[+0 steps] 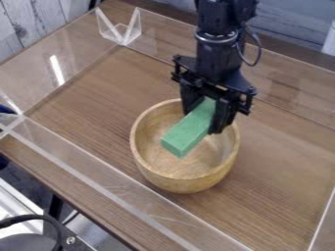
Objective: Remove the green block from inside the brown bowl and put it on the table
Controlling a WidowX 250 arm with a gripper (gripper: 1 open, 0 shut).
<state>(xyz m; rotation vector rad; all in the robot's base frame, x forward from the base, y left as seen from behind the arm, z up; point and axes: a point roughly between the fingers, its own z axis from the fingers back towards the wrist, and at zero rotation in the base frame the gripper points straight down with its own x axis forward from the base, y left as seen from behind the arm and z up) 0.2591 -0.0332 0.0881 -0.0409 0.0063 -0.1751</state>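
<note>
The round light-brown wooden bowl [186, 165] sits on the wood-grain table [92, 98], a little right of centre. My black gripper [209, 115] points straight down over the bowl's far side and is shut on the upper end of the bright green block [189, 132]. The block hangs tilted, its lower end still inside the bowl's rim and lifted off the bowl's bottom. The fingertips are partly hidden behind the block.
Low clear acrylic walls [39, 127] run along the table's edges. A small clear acrylic stand [120, 26] sits at the far left corner. Bare wood stretches to the left of the bowl and behind it.
</note>
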